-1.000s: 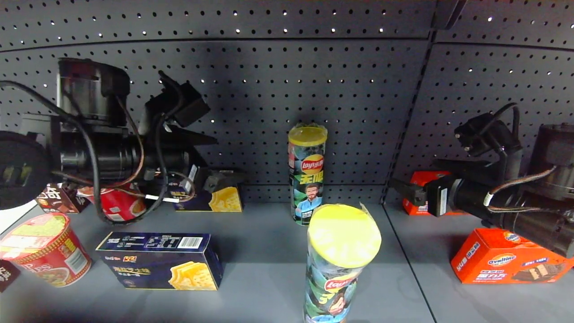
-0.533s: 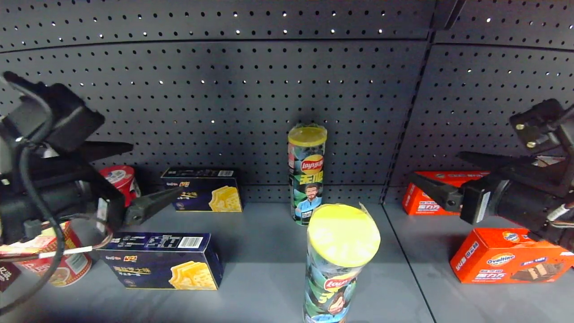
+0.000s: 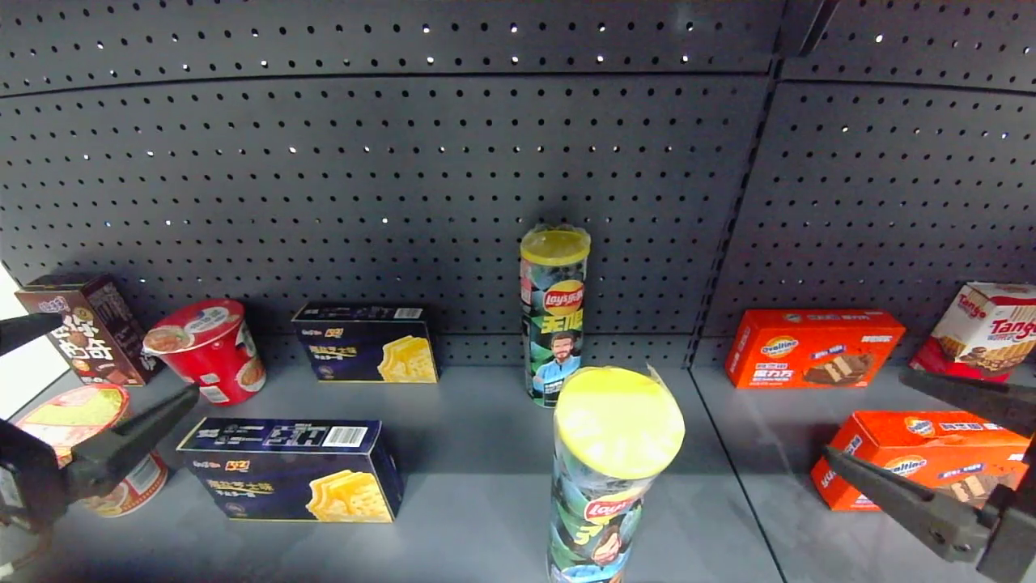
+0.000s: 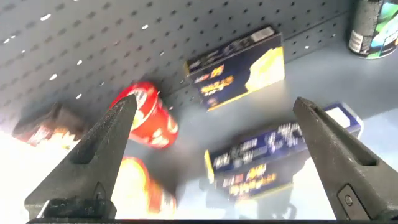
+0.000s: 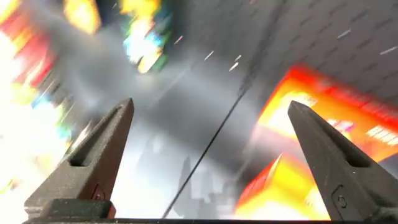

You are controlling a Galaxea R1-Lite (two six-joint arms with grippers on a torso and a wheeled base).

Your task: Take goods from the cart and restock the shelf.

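The grey shelf holds two tall chip cans with yellow lids, one at the front and one at the back. My left gripper hangs open and empty at the shelf's left end, near the front red noodle cup. In the left wrist view, my left gripper faces the navy cracker boxes and a red cup. At the right end, my right gripper stands open and empty just in front of the front orange box. The right wrist view shows my right gripper spread wide.
Two navy cracker boxes, a back red noodle cup and a brown box stand on the left. A back orange box and a red-and-white box sit on the right. A pegboard wall backs the shelf.
Both arms have drawn back from the shelf, the left toward the lower left and the right toward the lower right. Goods behind them have come into sight.
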